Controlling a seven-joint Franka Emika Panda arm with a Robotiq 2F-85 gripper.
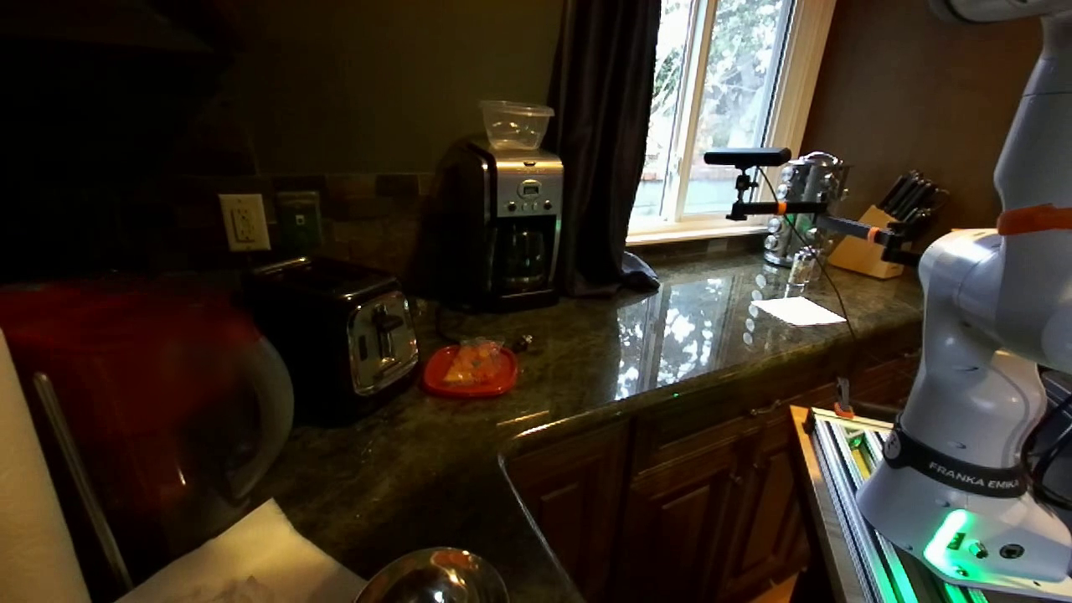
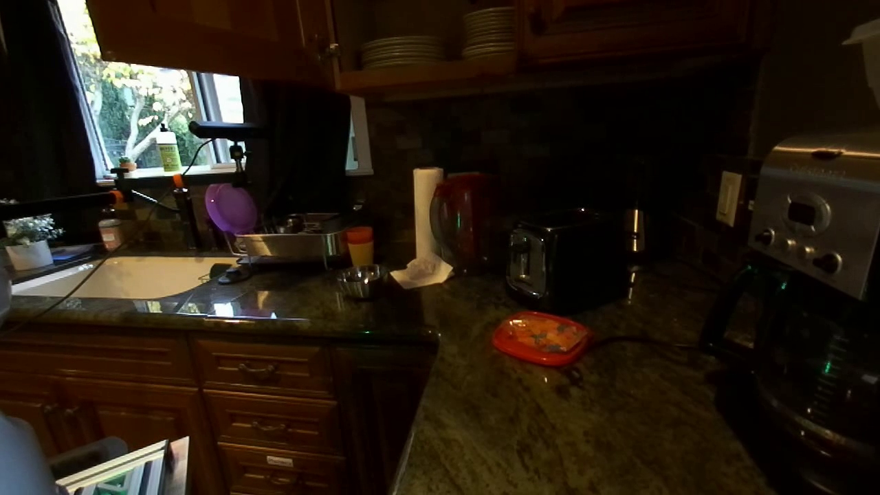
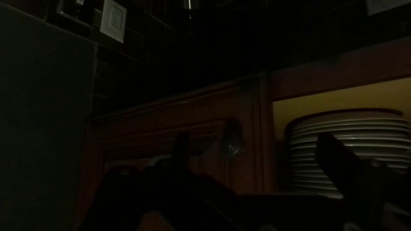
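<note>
Two dark fingers (image 3: pixel 340 165) of the tool (image 3: pixel 253 136) stand spread in the wrist view, a wide gap between their tips. Within that gap shows the round knob (image 3: pixel 233 144) of a closed wooden cabinet door (image 3: pixel 205 110); one finger overlaps a stack of plates (image 3: pixel 366 138). It is too dark there to tell whether either finger touches anything. The stack sits just beside the door, inside an open compartment. In an exterior view, two stacks (image 2: pixel 402 53) stand side by side on the shelf (image 2: pixel 426 78), well above the surface (image 2: pixel 522 426), with the closed door to their right and an open door (image 2: pixel 213 38) to their left. The robot arm (image 1: pixel 971 318) rises at the right of an exterior view and runs out past its upper edge.

On the surface, a red dish (image 2: pixel 543 337) holds something orange in clear wrapping, just beside a black toaster (image 2: pixel 564 258). A red pitcher (image 2: pixel 474 220) stands left of the toaster in both exterior views. To the right, a clear plastic container (image 1: pixel 515 126) rests on top of a coffee maker (image 1: pixel 521 205). Farther right, a sheet of white paper (image 1: pixel 798 311) lies near a knife block (image 1: pixel 867 249), which stands right of the window (image 1: pixel 724 109). A metal bowl (image 2: pixel 362 282) sits near the paper towel roll (image 2: pixel 427 213).
</note>
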